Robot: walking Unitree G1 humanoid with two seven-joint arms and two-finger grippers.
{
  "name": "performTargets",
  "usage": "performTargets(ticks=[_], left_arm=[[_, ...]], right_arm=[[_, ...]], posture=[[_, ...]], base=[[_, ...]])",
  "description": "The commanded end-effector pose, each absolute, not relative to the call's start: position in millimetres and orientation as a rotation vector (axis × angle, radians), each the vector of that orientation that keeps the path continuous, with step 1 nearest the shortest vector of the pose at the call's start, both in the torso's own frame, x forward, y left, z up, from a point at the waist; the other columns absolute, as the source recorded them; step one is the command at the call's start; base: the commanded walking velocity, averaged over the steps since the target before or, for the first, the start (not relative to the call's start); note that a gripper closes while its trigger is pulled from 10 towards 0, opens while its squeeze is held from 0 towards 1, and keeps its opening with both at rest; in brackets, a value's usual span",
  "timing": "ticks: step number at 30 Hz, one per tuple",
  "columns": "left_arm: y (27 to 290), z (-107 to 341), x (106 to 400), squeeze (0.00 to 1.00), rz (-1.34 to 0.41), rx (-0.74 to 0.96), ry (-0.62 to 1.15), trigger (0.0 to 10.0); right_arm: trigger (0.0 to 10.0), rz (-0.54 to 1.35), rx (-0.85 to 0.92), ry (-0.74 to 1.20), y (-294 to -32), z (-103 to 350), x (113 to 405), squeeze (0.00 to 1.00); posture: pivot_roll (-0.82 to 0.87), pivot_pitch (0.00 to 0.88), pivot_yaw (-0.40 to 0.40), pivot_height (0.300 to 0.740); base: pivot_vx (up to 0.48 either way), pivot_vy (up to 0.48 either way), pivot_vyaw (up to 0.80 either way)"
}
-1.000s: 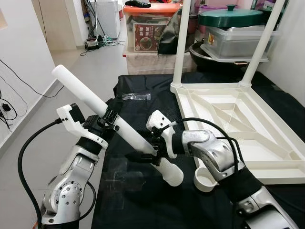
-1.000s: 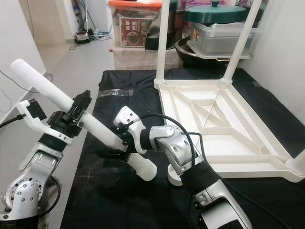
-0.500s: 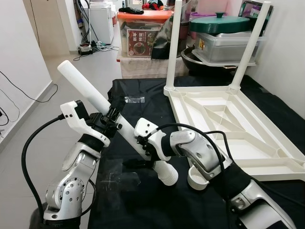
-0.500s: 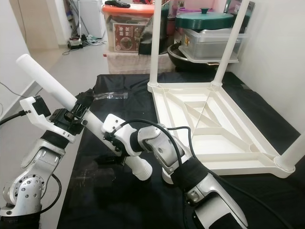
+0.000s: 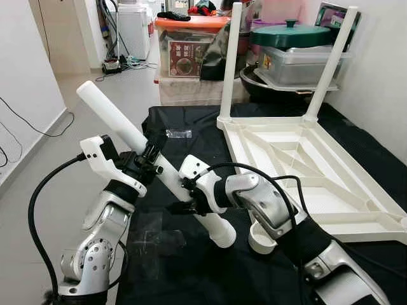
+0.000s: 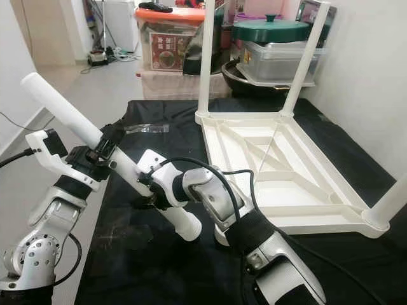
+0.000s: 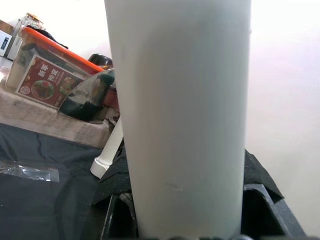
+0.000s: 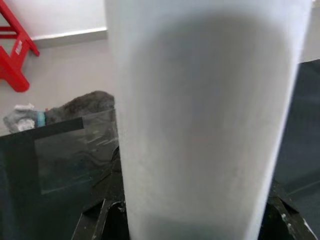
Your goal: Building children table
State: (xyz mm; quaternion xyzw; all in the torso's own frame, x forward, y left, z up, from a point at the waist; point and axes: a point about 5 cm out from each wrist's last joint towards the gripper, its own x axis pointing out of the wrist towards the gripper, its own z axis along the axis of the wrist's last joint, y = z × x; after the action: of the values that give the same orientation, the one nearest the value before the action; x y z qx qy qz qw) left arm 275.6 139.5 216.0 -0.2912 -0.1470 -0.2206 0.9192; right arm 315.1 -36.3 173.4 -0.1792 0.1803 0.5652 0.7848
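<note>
A long white table leg (image 5: 127, 130) is held tilted above the black cloth, with its upper end toward the left. My left gripper (image 5: 150, 159) is shut on its middle. My right gripper (image 5: 189, 202) is shut on it nearer the lower end, which hangs just over the cloth. The leg (image 7: 185, 115) stands close before the left wrist camera and the leg (image 8: 200, 125) before the right one. The white tabletop (image 5: 318, 184) lies upside down on the right with two legs (image 5: 230, 57) standing at its far corners. Its near-left corner socket (image 5: 259, 240) is open, just right of the held leg's lower end.
The black cloth (image 5: 191, 273) covers the table top under the work. A small clear bag (image 5: 179, 133) and a clear plastic sheet (image 5: 156, 232) lie on it. An orange-lidded box (image 5: 191, 44) and green-lidded containers (image 5: 299, 47) stand behind. A white wall runs along the right.
The camera view has shifted a little. Both grippers keep their hold on the leg, which stays tilted in about the same place beside the socket.
</note>
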Motion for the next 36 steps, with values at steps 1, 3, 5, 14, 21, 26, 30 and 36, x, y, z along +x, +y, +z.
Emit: performTargets(ticks=[1, 3, 5, 14, 21, 26, 30, 36], left_arm=[[126, 184, 276, 0.00, -0.462, -0.539, -0.109, 10.0], [130, 184, 276, 1.00, -0.450, -0.518, -0.123, 10.0], [133, 185, 274, 1.00, -0.455, -0.475, -0.153, 10.0], [139, 198, 262, 1.00, -0.478, -0.515, -0.188, 10.0], [153, 223, 249, 0.51, -0.424, -0.547, -0.289, 10.0], [164, 249, 242, 0.00, -0.356, -0.515, -0.402, 10.0], [164, 237, 242, 0.00, -0.355, -0.353, -0.311, 10.0], [166, 166, 245, 0.00, -0.219, -0.030, 0.088, 10.0]], right_arm=[[0.0, 1.253, -0.291, 0.423, -29, 165, 308, 0.00], [0.0, 1.240, -0.273, 0.428, -33, 164, 309, 0.00], [0.0, 1.210, -0.246, 0.434, -39, 162, 310, 0.00], [0.0, 1.047, -0.191, 0.408, -58, 165, 328, 0.00], [0.0, 0.886, -0.132, 0.341, -81, 177, 344, 0.00], [0.0, 0.746, -0.075, 0.294, -96, 181, 353, 0.00], [0.0, 0.533, 0.041, 0.204, -107, 190, 367, 0.00], [10.0, 0.320, 0.186, 0.223, -123, 198, 378, 0.00]], posture=[[0.00, 0.000, -0.049, 0.740], [0.00, 0.000, -0.049, 0.740], [0.00, 0.000, -0.046, 0.740], [0.00, 0.000, -0.046, 0.740], [0.01, 0.000, -0.055, 0.740], [0.03, 0.000, -0.067, 0.740], [0.04, 0.000, -0.068, 0.740], [0.04, 0.000, -0.063, 0.740]], base=[[0.000, 0.000, 0.00], [0.000, 0.000, 0.00], [0.000, 0.000, 0.00], [0.000, 0.000, 0.00], [0.000, 0.000, 0.00], [0.000, 0.000, 0.00], [0.000, 0.000, 0.00], [0.000, 0.000, 0.00]])
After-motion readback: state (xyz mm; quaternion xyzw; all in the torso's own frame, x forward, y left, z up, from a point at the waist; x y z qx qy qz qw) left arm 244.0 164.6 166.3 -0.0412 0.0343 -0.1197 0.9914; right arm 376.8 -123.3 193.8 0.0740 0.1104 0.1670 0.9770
